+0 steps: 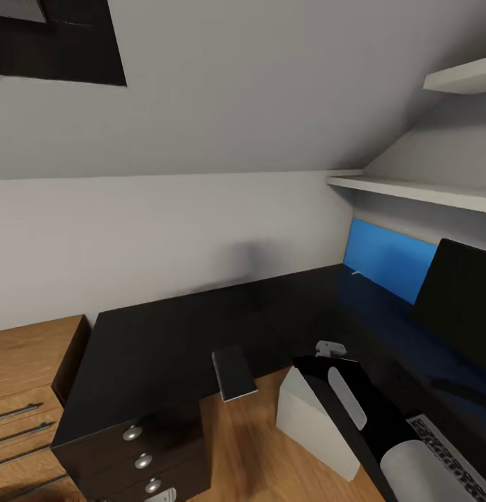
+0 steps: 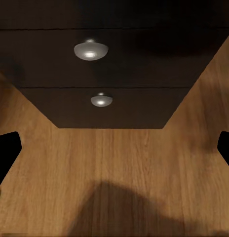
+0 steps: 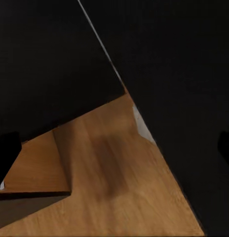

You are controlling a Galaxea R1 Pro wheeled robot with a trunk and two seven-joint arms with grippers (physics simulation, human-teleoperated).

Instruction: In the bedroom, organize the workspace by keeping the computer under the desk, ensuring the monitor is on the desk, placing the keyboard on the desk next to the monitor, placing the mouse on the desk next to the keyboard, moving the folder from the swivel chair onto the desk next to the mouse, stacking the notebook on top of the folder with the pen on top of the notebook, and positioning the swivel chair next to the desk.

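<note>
Head view showed the notebook (image 1: 234,372) lying on the black desk (image 1: 159,335), overhanging its inner edge above the wood floor (image 1: 243,446). Right of it stood the monitor (image 1: 455,307), with the keyboard (image 1: 445,453) at the lower right. Both grippers, left (image 2: 114,148) and right (image 3: 114,148), were spread wide, holding nothing; the left one faced the desk's drawers (image 2: 99,59).
</note>
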